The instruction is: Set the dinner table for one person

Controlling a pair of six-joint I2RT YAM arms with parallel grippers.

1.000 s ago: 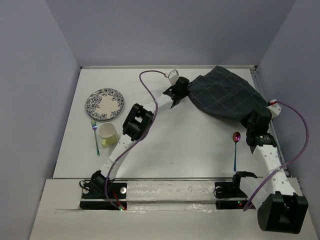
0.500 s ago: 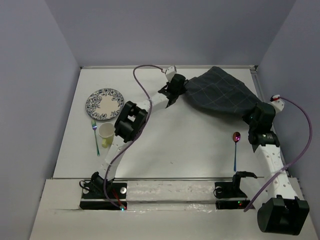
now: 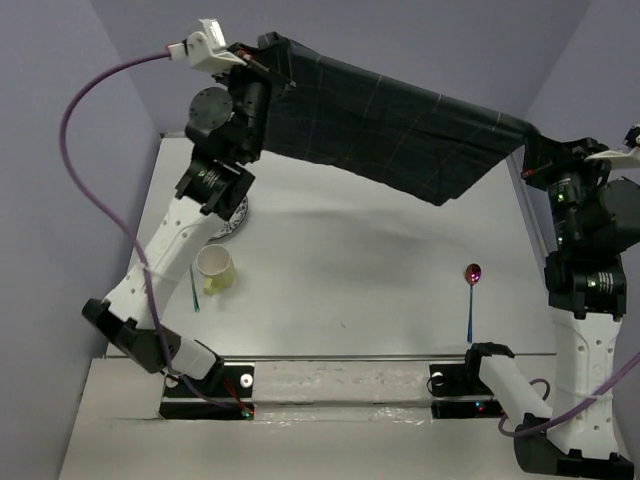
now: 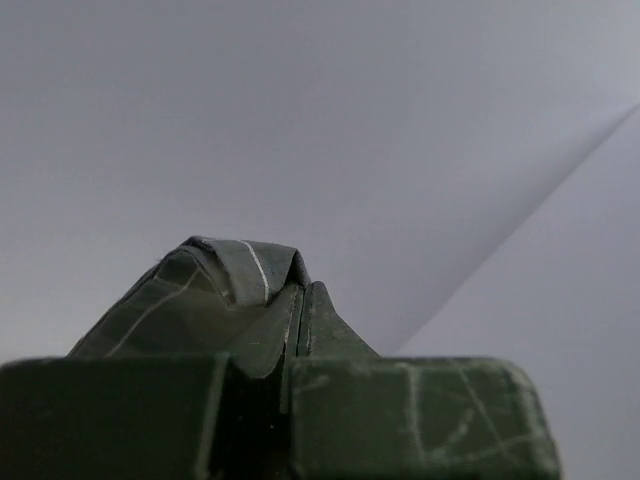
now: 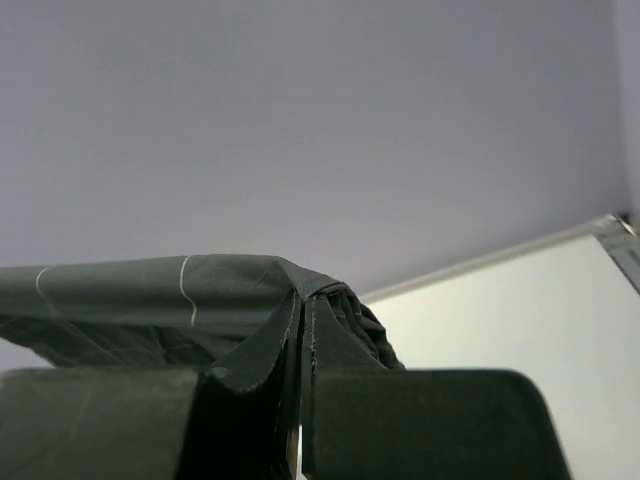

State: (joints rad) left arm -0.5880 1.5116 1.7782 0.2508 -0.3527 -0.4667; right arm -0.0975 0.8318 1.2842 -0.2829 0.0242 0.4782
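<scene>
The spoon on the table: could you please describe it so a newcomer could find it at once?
On the white dinner table, look at the right half, near the front edge. The spoon lies there alone. Its purple bowl and blue handle set it apart from the pale cup at left.

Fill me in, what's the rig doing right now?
Both arms hold the dark grey checked cloth stretched between them in the air above the white rectangular tabletop. The left gripper and the right gripper are each shut on one end of it. Below, a pale yellow mug, an iridescent metal spoon and a thin fork sit on the tabletop. A patterned plate is mostly hidden behind the left arm. No place setting is laid yet.
</scene>
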